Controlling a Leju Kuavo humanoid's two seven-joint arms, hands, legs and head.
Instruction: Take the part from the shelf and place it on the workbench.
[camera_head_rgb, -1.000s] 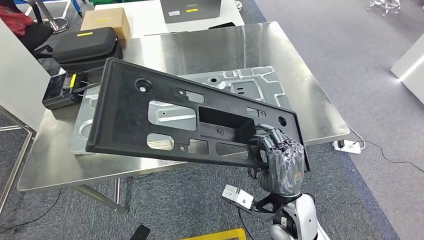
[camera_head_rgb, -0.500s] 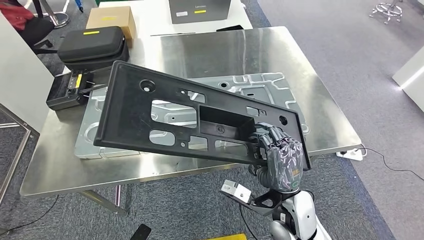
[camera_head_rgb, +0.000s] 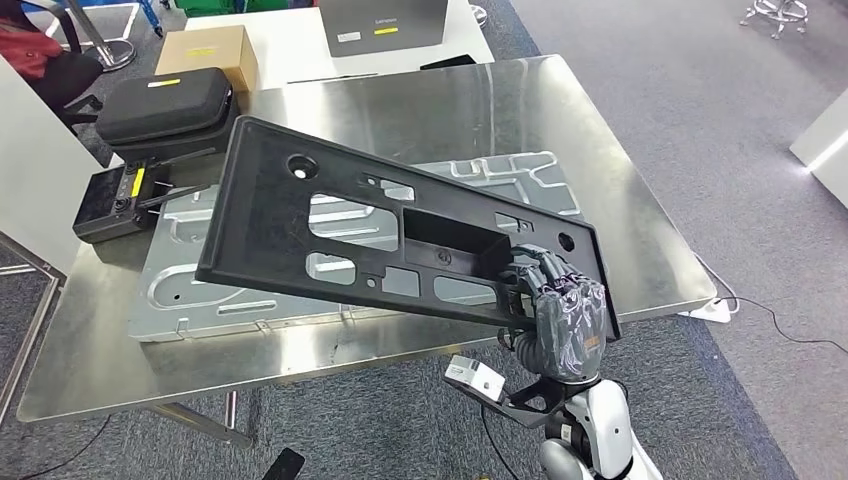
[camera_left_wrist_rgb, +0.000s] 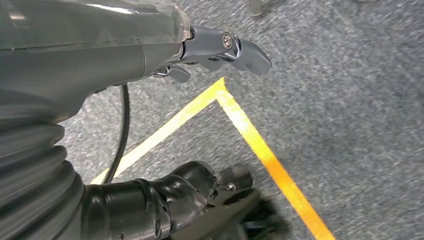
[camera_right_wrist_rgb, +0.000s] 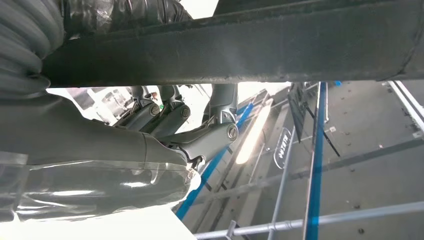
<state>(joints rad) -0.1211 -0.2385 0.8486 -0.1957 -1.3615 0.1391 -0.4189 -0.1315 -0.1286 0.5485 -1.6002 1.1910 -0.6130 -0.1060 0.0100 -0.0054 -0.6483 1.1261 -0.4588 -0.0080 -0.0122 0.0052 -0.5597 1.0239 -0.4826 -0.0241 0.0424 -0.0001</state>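
So the right hand (camera_head_rgb: 562, 312) has got the black plastic part (camera_head_rgb: 300, 225) by its near right end, fingers (camera_head_rgb: 540, 275) curled up into the rectangular pocket and wrapped round the lower edge. The part's a long flat panel w/ a bunch of cutouts, held up in the air above the workbench (camera_head_rgb: 600, 190), tilted so the far left end sits higher and the whole thing runs diagonally across the table. Not touching the bench as far as I can tell.

Under it, lying flat on the steel top, there's a silver stamped metal panel (camera_head_rgb: 200, 290), you can see it thru the cutouts. Back left corner of the bench has a black zip case (camera_head_rgb: 165, 105) and a black handheld device w/ yellow label (camera_head_rgb: 110, 200) just in front of it. Cardboard box (camera_head_rgb: 205, 45) is behind those on another table.

Right wrist view just shows the part's dark edge (camera_right_wrist_rgb: 240, 45) across the hand (camera_right_wrist_rgb: 165, 130), fingers hooked over it.

Left hand (camera_left_wrist_rgb: 210, 55) hangs over grey carpet (camera_left_wrist_rgb: 350, 100) w/ yellow floor tape (camera_left_wrist_rgb: 260, 145), fingers loosely apart and holding nothing
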